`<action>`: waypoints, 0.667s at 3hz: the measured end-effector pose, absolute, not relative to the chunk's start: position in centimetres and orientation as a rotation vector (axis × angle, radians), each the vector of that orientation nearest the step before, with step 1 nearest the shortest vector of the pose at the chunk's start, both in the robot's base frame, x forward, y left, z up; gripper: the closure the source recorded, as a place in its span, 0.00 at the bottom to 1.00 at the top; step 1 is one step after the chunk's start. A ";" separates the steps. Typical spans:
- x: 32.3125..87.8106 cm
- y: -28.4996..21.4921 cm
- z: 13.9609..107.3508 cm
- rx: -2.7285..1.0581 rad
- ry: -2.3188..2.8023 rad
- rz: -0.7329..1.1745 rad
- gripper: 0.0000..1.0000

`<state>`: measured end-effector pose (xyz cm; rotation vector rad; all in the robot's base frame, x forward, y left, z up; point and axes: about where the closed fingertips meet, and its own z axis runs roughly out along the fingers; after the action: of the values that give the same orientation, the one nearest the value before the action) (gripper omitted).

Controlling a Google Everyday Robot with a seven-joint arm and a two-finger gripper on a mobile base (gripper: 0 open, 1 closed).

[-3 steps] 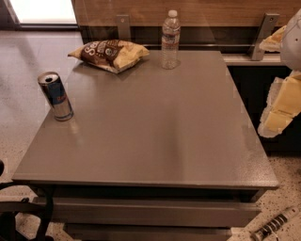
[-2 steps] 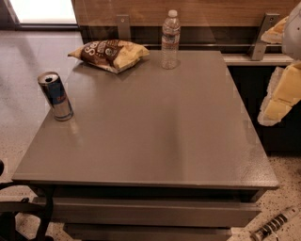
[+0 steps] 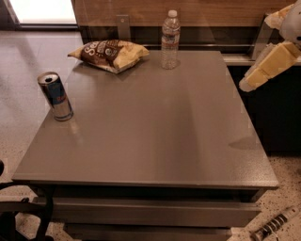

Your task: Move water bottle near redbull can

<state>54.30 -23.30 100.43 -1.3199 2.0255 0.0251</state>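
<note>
The water bottle (image 3: 170, 40) stands upright near the far edge of the grey table (image 3: 160, 132), clear and ribbed with a white cap. The redbull can (image 3: 55, 96) stands upright at the table's left edge, blue and silver with a shiny top. My gripper (image 3: 265, 68) is a cream-coloured shape at the right edge of the view. It hangs in the air beyond the table's right side, well right of the bottle and far from the can. It holds nothing that I can see.
A brown and yellow chip bag (image 3: 109, 54) lies on the far left part of the table, left of the bottle. A wooden wall panel (image 3: 216, 12) runs behind the table. Speckled floor (image 3: 19, 61) lies to the left.
My gripper has moved farther back at the right edge of the view and now tilts more steeply. The bottle, can and chip bag have not moved.
</note>
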 end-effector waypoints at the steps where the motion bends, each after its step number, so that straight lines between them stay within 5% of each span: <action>1: 58.5 -22.4 100.7 -1.197 1.861 0.120 0.00; 2: 63.1 -20.7 101.3 -1.102 1.690 0.188 0.00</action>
<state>63.11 -20.67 101.32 -1.1019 1.6900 0.1883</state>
